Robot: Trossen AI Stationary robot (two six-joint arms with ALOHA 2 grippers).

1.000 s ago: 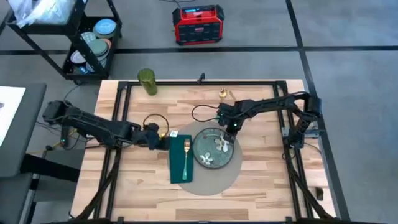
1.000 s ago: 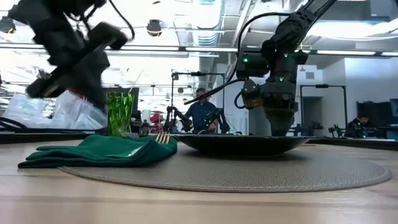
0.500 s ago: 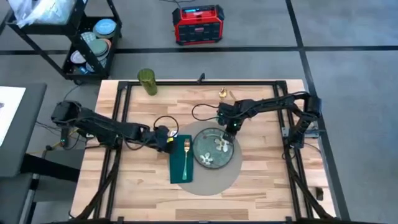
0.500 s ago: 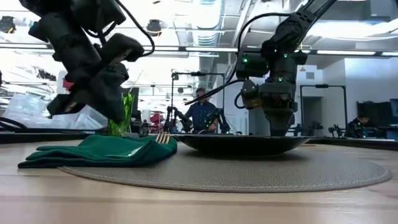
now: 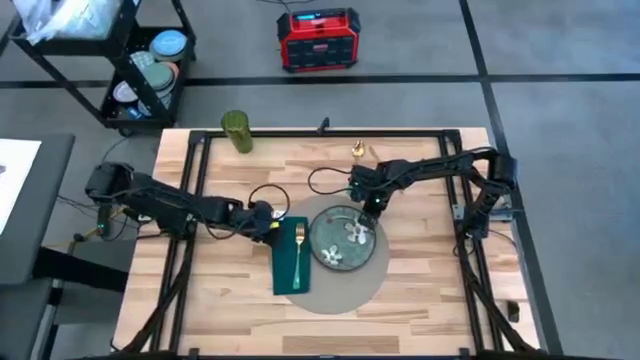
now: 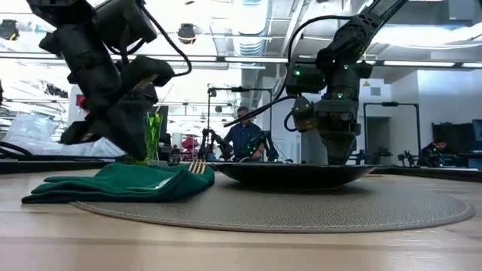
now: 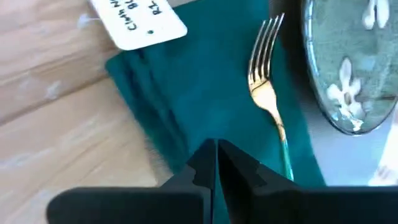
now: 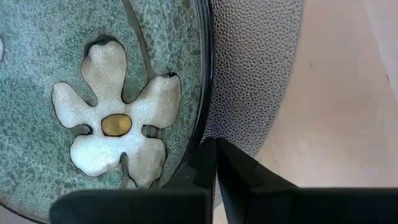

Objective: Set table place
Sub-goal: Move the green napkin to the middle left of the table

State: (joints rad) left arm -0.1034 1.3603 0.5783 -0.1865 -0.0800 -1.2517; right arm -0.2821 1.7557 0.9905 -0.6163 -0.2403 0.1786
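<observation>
The left wrist view shows the left gripper [image 7: 216, 163] with its jaws pressed together and holding nothing, right over a soft folded green napkin [image 7: 205, 93]. A shiny gold fork [image 7: 268, 81] lies flat on the napkin, and a small white paper tag [image 7: 140, 22] sticks out at the napkin's corner. In the right wrist view the right gripper [image 8: 216, 167] has its jaws closed too, sitting at the thin dark rim of the round plate [image 8: 93, 93]. The plate is speckled green with a white flower that has a gold dot in the middle. Under the plate is the place [image 8: 252, 68], a big round grey mat with a bumpy woven skin. From the high view, the place [image 5: 345, 285] lies near the middle of the counter [image 5: 420, 290], which is made of pale wooden strips with a black metal frame around it. The napkin lies half on the mat's left edge, just beside the plate. A tall green cup [image 5: 237, 131] stands at the far edge of the counter, well apart from the mat. On the grey floor beyond are a red box [image 5: 318, 39] and a black cart [image 5: 140, 60] with bowls on its shelf. In the low view, a person [image 6: 245, 135] sits far back in the bright room.
</observation>
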